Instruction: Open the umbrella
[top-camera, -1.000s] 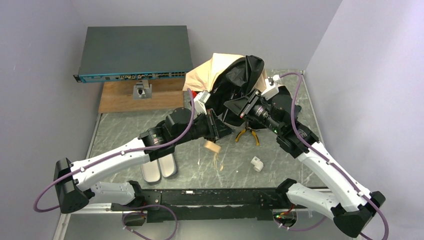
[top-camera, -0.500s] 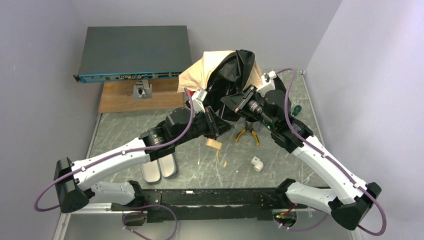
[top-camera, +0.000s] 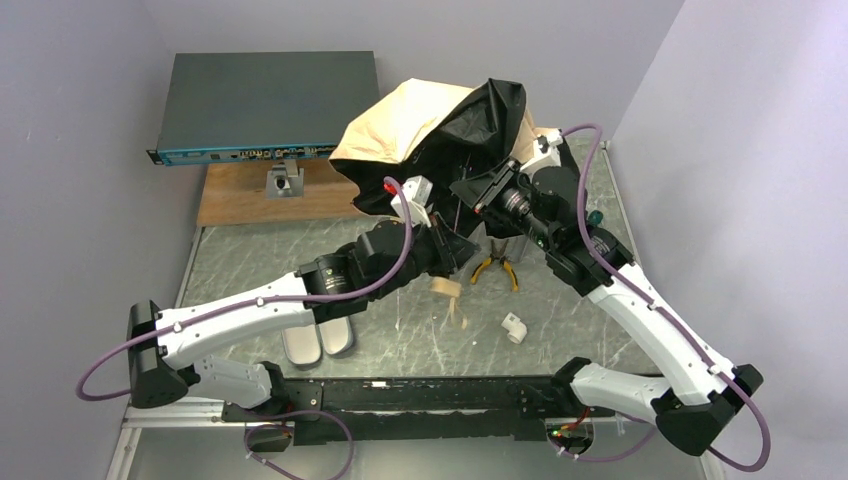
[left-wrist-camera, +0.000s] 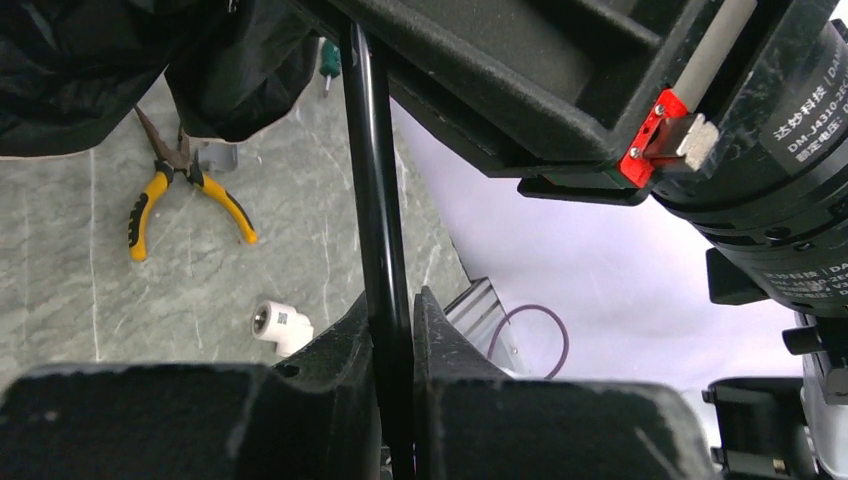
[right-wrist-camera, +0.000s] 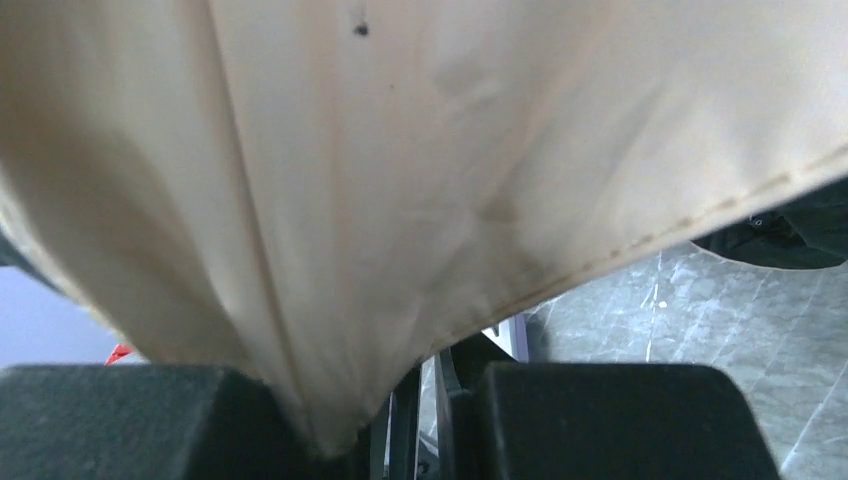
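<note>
The umbrella is held up over the back middle of the table. Its cream-beige canopy (top-camera: 400, 118) bulges up and left, with the black underside (top-camera: 482, 122) facing front. My left gripper (top-camera: 446, 250) is shut on the black shaft (left-wrist-camera: 375, 180), its jaws pinching the shaft low down (left-wrist-camera: 392, 320). The tan handle (top-camera: 446, 290) and its loop hang below it. My right gripper (top-camera: 480, 192) sits higher on the shaft under the canopy. In the right wrist view its jaws (right-wrist-camera: 428, 400) stand nearly closed, and beige fabric (right-wrist-camera: 400, 150) drapes over them and hides what they pinch.
Yellow-handled pliers (top-camera: 497, 268) and a white pipe elbow (top-camera: 514, 327) lie on the table in front of the umbrella. Two lavender-grey case shells (top-camera: 318, 338) lie at front left. A network switch (top-camera: 268, 100) on a wooden board (top-camera: 250, 195) stands at back left.
The canopy has risen and spread wider to the left. My right gripper has moved up along the shaft. My left gripper and the handle have shifted right.
</note>
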